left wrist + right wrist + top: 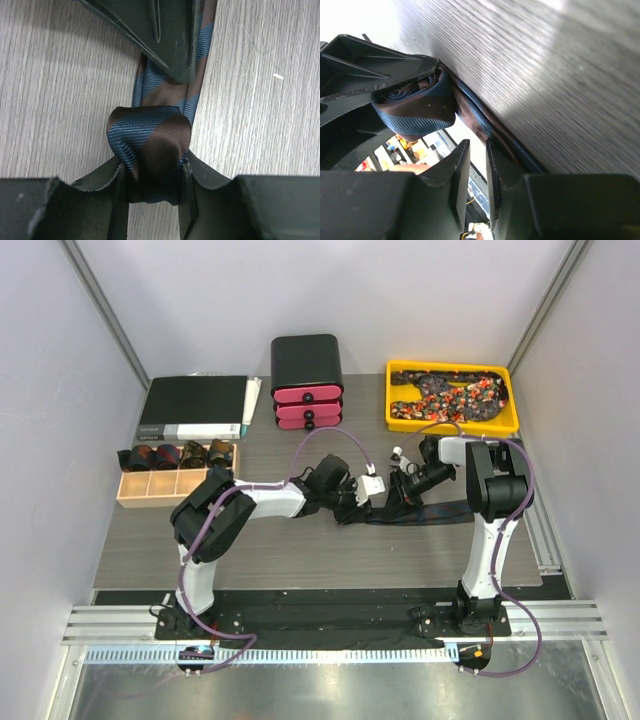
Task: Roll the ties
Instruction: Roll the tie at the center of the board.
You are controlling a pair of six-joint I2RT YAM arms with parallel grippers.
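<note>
A blue and brown striped tie lies flat on the wooden table, with its near end wound into a small coil. My left gripper is shut on that coil, one finger on each side. In the top view it is mid-table. My right gripper has its jaws almost together with nothing between them. It is close to the flat strip of tie just past the coil. Its fingers show in the left wrist view. The tie's tail runs right.
A yellow tray at the back right holds speckled ties. A wooden box at the left holds several coiled ties. A black and pink drawer unit and a black binder stand at the back.
</note>
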